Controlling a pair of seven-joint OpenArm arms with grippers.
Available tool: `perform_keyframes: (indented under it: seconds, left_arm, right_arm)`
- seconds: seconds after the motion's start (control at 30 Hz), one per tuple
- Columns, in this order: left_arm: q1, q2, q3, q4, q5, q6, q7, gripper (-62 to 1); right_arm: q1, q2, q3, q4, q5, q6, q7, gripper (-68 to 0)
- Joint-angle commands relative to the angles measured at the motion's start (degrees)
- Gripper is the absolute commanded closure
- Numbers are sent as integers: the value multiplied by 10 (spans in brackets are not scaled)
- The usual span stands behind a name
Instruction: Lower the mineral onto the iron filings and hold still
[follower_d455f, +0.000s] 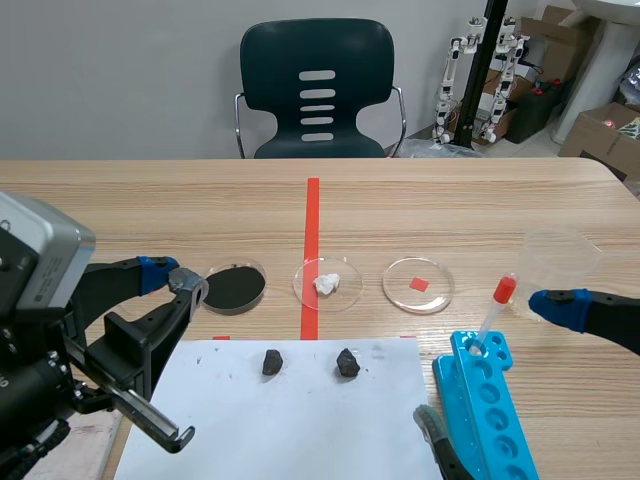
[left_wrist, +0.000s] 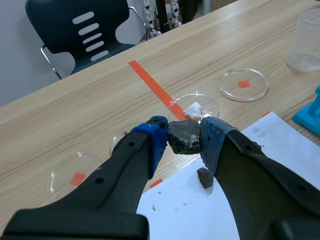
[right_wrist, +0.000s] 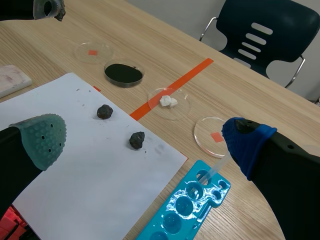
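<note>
Your left tool (left_wrist: 183, 131) is clamped on the mineral (left_wrist: 184, 140), raised near the iron filings (follower_d455f: 234, 286), ready to lower. Your right tool (right_wrist: 144, 142) hangs wide open, empty.

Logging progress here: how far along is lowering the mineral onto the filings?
Done: the left gripper is shut on the mineral, held clear of the table. In hand: it hangs near the dish of iron filings, not touching them. Left: lowering it onto the filings and holding still.

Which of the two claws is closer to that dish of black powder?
The left gripper, holding a dark rock just beside the dish. The right gripper sits open far off, by the blue rack.
</note>
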Motion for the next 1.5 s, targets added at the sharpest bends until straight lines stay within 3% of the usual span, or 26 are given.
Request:
perform_keyframes:
  seconds: [0.0,1.03,1.13,1.33,1.47]
  left_arm:
    - [-2,1,-2,11,-3,-1,-9,-113]
    - [-3,12,-2,11,-8,-1,-2,-113]
    - [-13,12,-2,11,-38,-2,46,-113]
    - [-63,18,-1,11,-78,-5,261,-113]
    - [-111,43,-1,11,-80,-5,407,-113]
  right_arm:
    - [2,0,3,13,7,-3,9,-679]
    - [2,0,3,13,7,-3,9,-679]
    - [2,0,3,13,7,-3,9,-679]
    - [2,0,3,13,7,-3,9,-679]
    - [2,0,3,13,7,-3,9,-679]
